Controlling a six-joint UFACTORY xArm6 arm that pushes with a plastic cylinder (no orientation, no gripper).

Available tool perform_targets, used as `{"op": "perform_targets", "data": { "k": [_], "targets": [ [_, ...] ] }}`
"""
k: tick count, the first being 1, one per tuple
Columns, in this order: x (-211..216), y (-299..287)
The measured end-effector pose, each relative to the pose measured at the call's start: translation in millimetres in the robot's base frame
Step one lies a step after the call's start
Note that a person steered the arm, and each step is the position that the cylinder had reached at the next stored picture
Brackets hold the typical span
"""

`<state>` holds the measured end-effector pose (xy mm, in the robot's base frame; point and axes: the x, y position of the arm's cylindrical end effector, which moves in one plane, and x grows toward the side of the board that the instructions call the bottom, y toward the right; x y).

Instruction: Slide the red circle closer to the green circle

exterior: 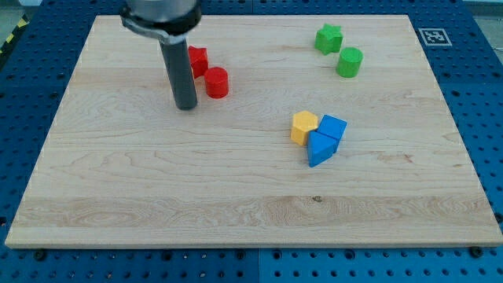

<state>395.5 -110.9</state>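
My tip (186, 106): the lower end of a straight dark rod, resting on the board in the view's upper left. There is no claw here, so nothing opens, closes or grips; the rod only pushes.
Tip to red circle: the red circle (216, 82) lies just beside the rod on the view's right and a little toward the view's top. I cannot tell whether the two touch.
Second red block (197, 58): an angular red piece, shape unclear, partly hidden behind the rod, just to the upper left of the red circle and close against it.
Green circle (350, 61): a short green cylinder in the view's upper right, well apart from the red circle.
Green star (328, 37): just to the upper left of the green circle, near it or touching.
Path between red and green circle: bare wood, with no block lying on the straight line between them.
Middle cluster: a yellow block (304, 126) with a faceted top, a blue block (335, 126) beside it on the right, and a blue triangular block (319, 148) below, all three pressed together, below the line between the circles.
Board (157, 196): pale wood grain, lying on a blue perforated table (487, 94).
Markings: a black-and-white square marker (434, 36) on the table by the board's upper right corner; no readable words or brands.
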Motion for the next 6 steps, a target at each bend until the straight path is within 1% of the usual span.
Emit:
{"op": "perform_targets", "data": {
  "k": [1,3,4,5,6],
  "targets": [
    [-9.7,0.0],
    [-12.5,10.1],
    [-16.3,39.2],
    [-19.2,81.7],
    [-42.3,119.8]
  ]
}}
